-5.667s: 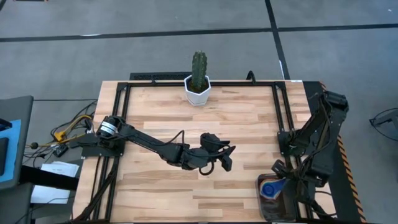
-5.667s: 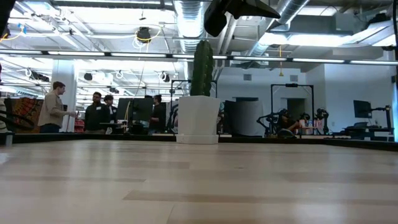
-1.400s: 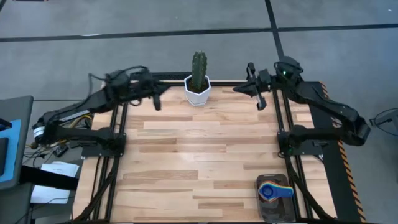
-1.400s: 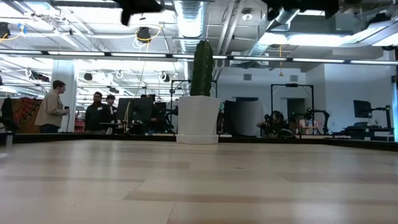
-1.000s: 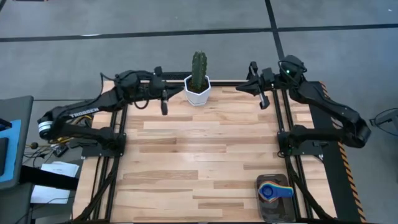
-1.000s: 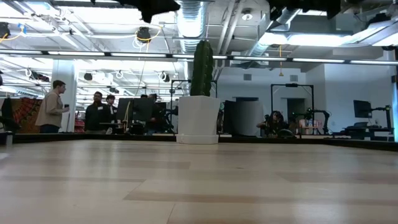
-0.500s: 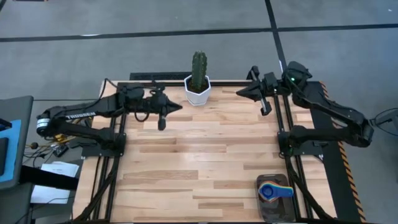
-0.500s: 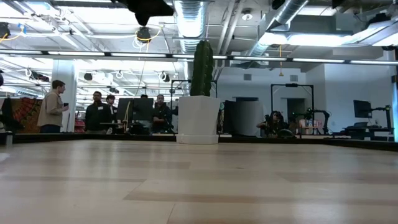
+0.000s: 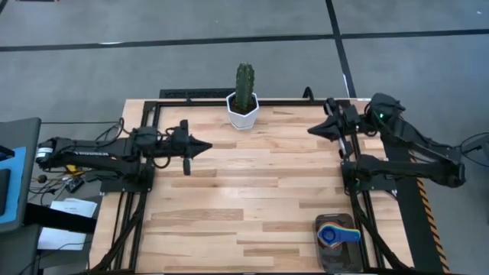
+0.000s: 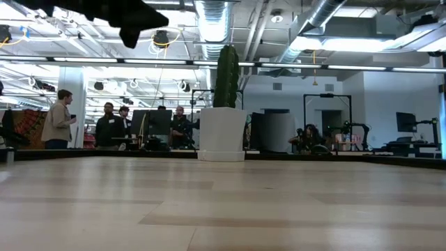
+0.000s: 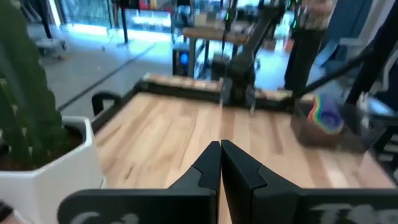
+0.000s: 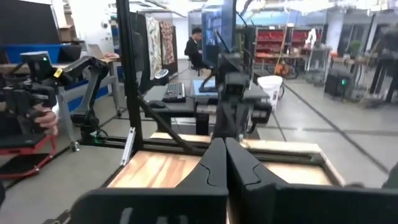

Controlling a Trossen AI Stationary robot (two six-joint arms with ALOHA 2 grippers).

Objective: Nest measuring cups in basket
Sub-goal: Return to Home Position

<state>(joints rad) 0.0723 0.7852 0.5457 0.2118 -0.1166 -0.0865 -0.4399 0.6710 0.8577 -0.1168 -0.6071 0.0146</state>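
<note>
The dark grey basket (image 9: 336, 256) stands at the table's near right corner. The measuring cups (image 9: 333, 234) sit nested inside it, a blue one on top and coloured handles fanned beside it. In the left wrist view the cups (image 11: 326, 112) show far off as a rainbow stack. My left gripper (image 9: 203, 147) hangs shut above the table's left part, pointing right, with its fingers (image 11: 221, 155) closed on nothing. My right gripper (image 9: 315, 130) hangs shut above the far right part, pointing left, and is also empty (image 12: 224, 152). Both are far from the basket.
A white hexagonal pot with a green cactus (image 9: 244, 103) stands at the middle of the far edge, also seen as the cactus (image 10: 226, 104) in the low view. Black frame rails (image 9: 145, 168) run along the table's left and right sides. People stand in the room beyond.
My left gripper has drawn back toward the table's left edge and a little toward the far edge, turning from pointing down to pointing right. My right gripper has pulled back toward the far edge and higher. Both have shut. The basket and cups have not moved.
</note>
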